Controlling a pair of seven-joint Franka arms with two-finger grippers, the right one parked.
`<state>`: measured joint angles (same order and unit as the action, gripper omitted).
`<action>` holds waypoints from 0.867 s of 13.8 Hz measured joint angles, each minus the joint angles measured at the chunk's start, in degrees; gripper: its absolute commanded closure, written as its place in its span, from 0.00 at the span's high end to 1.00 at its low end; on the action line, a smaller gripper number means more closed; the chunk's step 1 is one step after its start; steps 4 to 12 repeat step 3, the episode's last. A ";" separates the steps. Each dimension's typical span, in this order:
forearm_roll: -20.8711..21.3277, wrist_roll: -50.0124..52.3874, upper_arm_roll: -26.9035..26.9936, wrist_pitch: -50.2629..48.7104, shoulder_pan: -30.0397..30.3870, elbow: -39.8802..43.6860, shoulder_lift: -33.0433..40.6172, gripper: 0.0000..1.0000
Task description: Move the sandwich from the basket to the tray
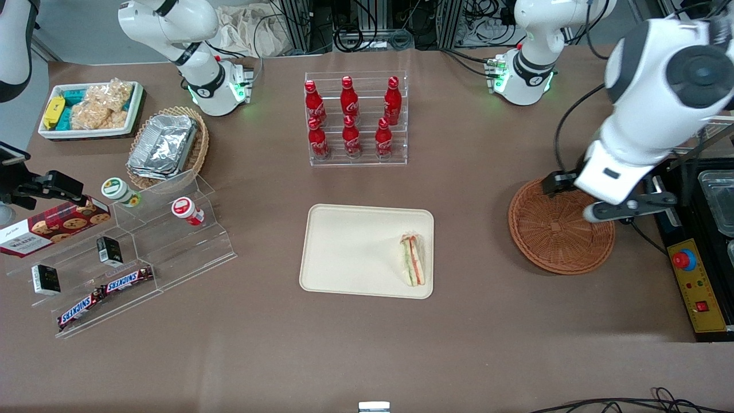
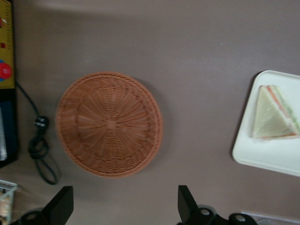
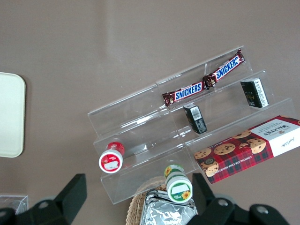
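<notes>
Sandwich (image 1: 414, 261) is lying on the tray (image 1: 350, 252), tucked against the rim at the end nearest the basket (image 1: 559, 229), with its layered cut face showing orange-red and green stripes. Judging by its look, it is a light, soft wedge: the bread would be squashing under a hard pinch, and the clear wrap is probably making the faces a little slippery. Any hold would best be going across the two flat bread faces near the thick middle, with gentle pressure, rather than on the thin tip or the filling edge. The tray is sitting flat on the brown counter (image 1: 367, 344), nearer the front camera than the rack of red bottles (image 1: 355, 117). The basket is lying empty, well apart from the tray toward the working arm's end of the counter. The hand (image 2: 125, 206) is hovering above the basket with its fingers (image 2: 62, 206) spread wide and gripping nothing. The placing is looking done.
</notes>
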<state>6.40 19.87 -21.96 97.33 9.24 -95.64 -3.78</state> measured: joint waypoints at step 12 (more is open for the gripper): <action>-1.61 -7.41 0.17 -1.74 5.94 2.39 0.03 1.00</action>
